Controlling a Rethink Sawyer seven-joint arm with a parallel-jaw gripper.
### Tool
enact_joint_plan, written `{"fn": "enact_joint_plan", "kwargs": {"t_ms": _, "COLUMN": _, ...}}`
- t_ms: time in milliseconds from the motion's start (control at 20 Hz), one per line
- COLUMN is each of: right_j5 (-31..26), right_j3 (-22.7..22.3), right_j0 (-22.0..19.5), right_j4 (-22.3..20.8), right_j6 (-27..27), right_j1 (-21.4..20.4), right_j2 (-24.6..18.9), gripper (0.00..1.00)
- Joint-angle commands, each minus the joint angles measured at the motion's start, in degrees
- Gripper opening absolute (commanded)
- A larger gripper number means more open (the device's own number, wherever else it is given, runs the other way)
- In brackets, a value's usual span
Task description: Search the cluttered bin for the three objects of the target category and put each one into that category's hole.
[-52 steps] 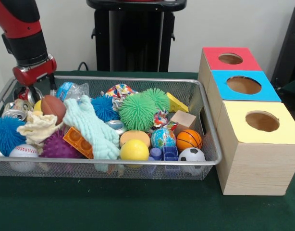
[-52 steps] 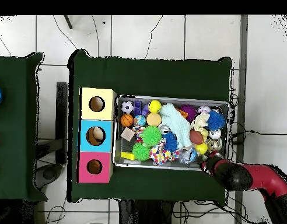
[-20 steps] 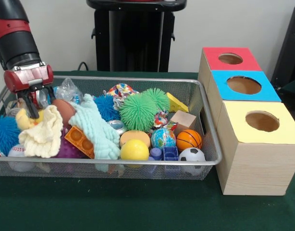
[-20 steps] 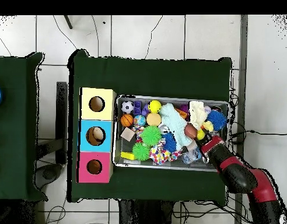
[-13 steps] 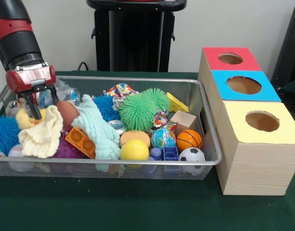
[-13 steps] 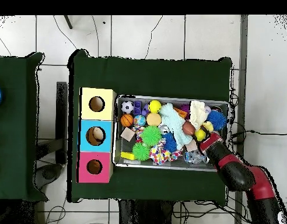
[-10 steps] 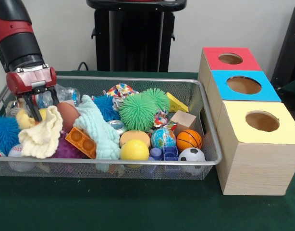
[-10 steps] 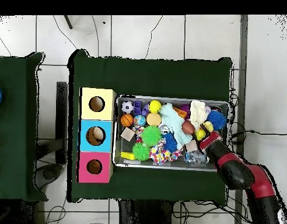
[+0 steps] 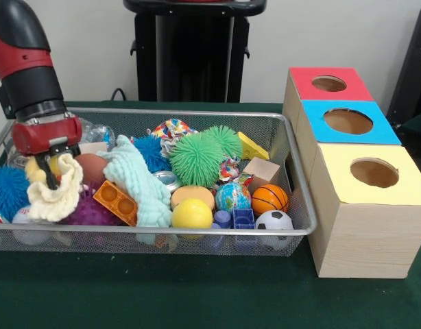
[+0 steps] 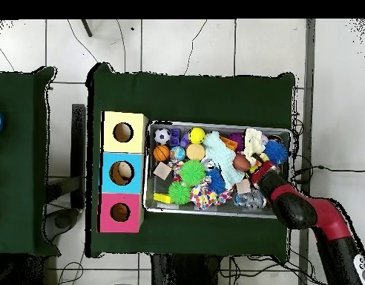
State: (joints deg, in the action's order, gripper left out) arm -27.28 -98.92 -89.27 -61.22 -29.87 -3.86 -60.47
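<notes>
A wire bin (image 9: 197, 233) holds a jumble of toys, blocks, cloths and cans. My gripper (image 9: 59, 164) is down in its left end, open, one finger sunk in a cream cloth (image 9: 49, 199) beside a small yellow ball (image 9: 57, 164) and the other next to a brown football (image 9: 94, 168). In the overhead view the gripper (image 10: 254, 172) sits at the bin's right end. What lies between the fingers is hidden by the cloth. Three wooden boxes with holes stand beside the bin: red-topped (image 9: 306, 77), blue-topped (image 9: 320, 113), yellow-topped (image 9: 341, 161).
A mint cloth (image 9: 138, 181) lies over the bin's middle. Around it are green spiky balls (image 9: 197, 159), an orange block (image 9: 114, 202), a basketball (image 9: 269, 199), a soccer ball (image 9: 273, 221), a yellow ball (image 9: 191, 214), a baseball (image 9: 32, 216) and a blue spiky ball (image 9: 6, 188).
My gripper has come from the bin's back corner forward into the clutter. The cream cloth was pushed toward the bin's front, and the football has shifted a little.
</notes>
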Motion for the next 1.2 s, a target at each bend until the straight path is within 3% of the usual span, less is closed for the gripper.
{"fn": "enact_joint_plan", "kwargs": {"t_ms": 50, "right_j5": -5.5, "right_j3": 13.2, "right_j0": 7.5, "right_j4": -6.2, "right_j6": 0.4, "right_j1": -7.6, "right_j2": 12.5, "gripper": 1.0}}
{"fn": "enact_joint_plan", "kwargs": {"t_ms": 300, "right_j5": -13.2, "right_j3": 15.0, "right_j0": 13.0, "right_j4": -1.5, "right_j6": -4.8, "right_j1": -11.4, "right_j2": 19.3, "gripper": 1.0}}
{"fn": "enact_joint_plan", "kwargs": {"t_ms": 450, "right_j5": -14.7, "right_j3": 15.6, "right_j0": 15.4, "right_j4": 1.0, "right_j6": -6.9, "right_j1": -13.3, "right_j2": 22.3, "gripper": 1.0}}
{"fn": "enact_joint_plan", "kwargs": {"t_ms": 600, "right_j5": -14.2, "right_j3": 15.8, "right_j0": 15.9, "right_j4": 2.3, "right_j6": -4.5, "right_j1": -13.6, "right_j2": 23.3, "gripper": 1.0}}
{"fn": "enact_joint_plan", "kwargs": {"t_ms": 950, "right_j5": -16.0, "right_j3": 15.6, "right_j0": 19.9, "right_j4": 6.7, "right_j6": -7.5, "right_j1": -17.3, "right_j2": 26.8, "gripper": 1.0}}
{"fn": "enact_joint_plan", "kwargs": {"t_ms": 1200, "right_j5": -16.5, "right_j3": 12.6, "right_j0": 18.6, "right_j4": 13.8, "right_j6": -5.1, "right_j1": -20.6, "right_j2": 24.0, "gripper": 1.0}}
